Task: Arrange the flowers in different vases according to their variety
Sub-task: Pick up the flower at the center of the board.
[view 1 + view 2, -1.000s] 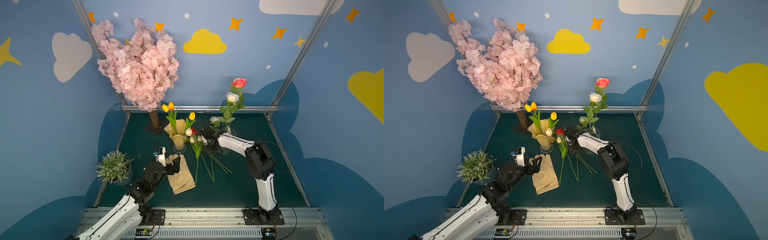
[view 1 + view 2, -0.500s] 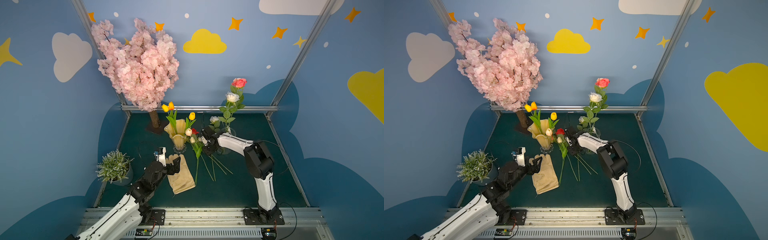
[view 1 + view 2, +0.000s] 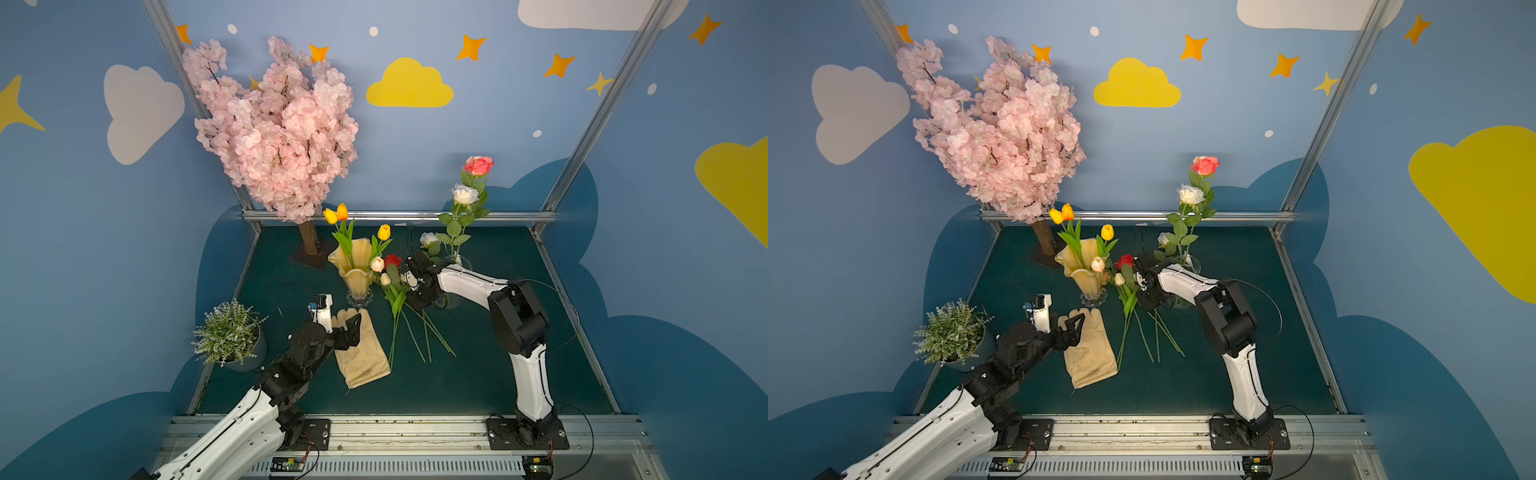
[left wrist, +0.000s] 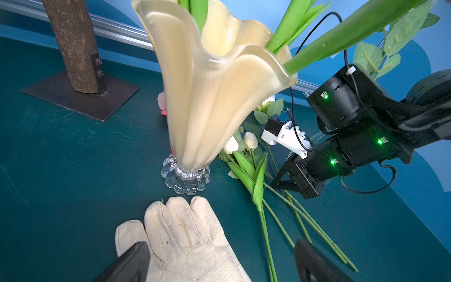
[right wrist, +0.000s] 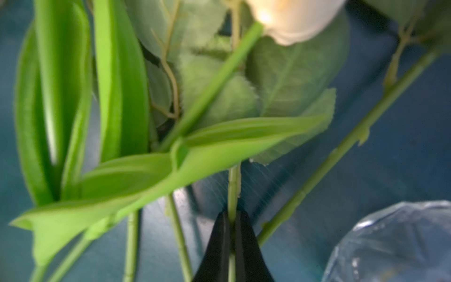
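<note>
The amber vase [image 3: 356, 266] [image 4: 214, 97] holds yellow and orange tulips [image 3: 336, 214]. Right of it, the clear vase [image 3: 455, 266] [image 5: 390, 244] holds pink and white roses [image 3: 464, 194]. Between the vases, loose flowers [image 3: 395, 299] lie on the mat: a red rose [image 3: 392, 260], cream tulips [image 3: 377, 264] and long stems [image 3: 1154, 332]. My right gripper [image 3: 411, 305] [image 5: 233, 217] reaches down into this bunch and is shut on one thin green stem; I cannot tell which bloom it carries. My left gripper [image 3: 352, 330] [image 4: 219, 266] hovers open over a glove, nothing between its fingers.
A cream work glove [image 3: 361, 353] [image 4: 185, 239] lies in front of the amber vase. The pink blossom tree [image 3: 278, 124] stands at the back left on a metal plate [image 4: 80, 92]. A small potted plant [image 3: 228, 332] sits at the left edge.
My right gripper's jaws have closed on the stem in the bunch. The left arm and the vases have not moved.
</note>
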Robot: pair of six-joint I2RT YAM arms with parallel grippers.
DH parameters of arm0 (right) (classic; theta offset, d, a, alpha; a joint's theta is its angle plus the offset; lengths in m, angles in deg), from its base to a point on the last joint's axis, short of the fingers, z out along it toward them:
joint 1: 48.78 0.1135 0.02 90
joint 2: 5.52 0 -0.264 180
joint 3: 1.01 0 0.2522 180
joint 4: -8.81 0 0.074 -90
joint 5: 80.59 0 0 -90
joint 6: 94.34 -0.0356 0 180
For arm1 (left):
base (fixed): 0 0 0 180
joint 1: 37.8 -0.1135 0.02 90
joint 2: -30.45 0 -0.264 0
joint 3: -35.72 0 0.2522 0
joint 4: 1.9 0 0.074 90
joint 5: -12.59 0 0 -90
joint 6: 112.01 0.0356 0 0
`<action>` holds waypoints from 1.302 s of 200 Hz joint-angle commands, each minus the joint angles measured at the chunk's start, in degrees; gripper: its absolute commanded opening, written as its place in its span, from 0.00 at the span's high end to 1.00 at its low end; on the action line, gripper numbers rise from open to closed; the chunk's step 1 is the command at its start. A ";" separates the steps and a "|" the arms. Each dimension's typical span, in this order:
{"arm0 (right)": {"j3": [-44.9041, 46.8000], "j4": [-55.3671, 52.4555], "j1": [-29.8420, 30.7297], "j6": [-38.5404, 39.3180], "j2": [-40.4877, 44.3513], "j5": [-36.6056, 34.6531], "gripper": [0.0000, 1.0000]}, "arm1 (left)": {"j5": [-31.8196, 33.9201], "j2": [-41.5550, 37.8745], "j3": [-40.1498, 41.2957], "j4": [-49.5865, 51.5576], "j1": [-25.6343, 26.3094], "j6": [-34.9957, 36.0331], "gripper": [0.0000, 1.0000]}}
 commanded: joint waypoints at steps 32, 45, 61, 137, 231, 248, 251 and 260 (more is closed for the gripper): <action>1.12 -0.54 1.54 -0.82 8.15 -6.11 1.00 | -0.18 -1.22 -0.10 -0.25 -0.27 0.74 0.05; 2.04 0.43 2.32 -0.91 10.66 -8.47 1.00 | -0.15 -1.31 -0.06 -0.25 -0.27 0.74 0.05; 2.95 1.39 3.18 -1.73 13.88 -12.08 1.00 | -0.14 -1.49 -0.14 -0.16 -0.27 0.81 0.05; 5.37 3.15 7.33 -5.11 20.88 -25.05 1.00 | -0.53 -1.75 0.04 -0.29 -0.27 0.80 0.05; 8.05 2.21 7.54 -9.48 26.17 -16.93 1.00 | -17.76 6.59 -1.03 -8.46 0.92 4.79 0.00; 12.52 6.45 7.61 -8.85 30.66 -15.49 1.00 | -18.95 9.68 -2.31 -8.77 1.80 5.49 0.00; 13.49 8.07 7.57 -8.58 31.63 -15.03 1.00 | -19.10 10.18 -2.52 -8.77 1.91 5.55 0.00; 16.40 11.08 7.48 -8.06 34.38 -13.69 1.00 | -19.69 11.85 -3.15 -8.94 2.43 5.92 0.00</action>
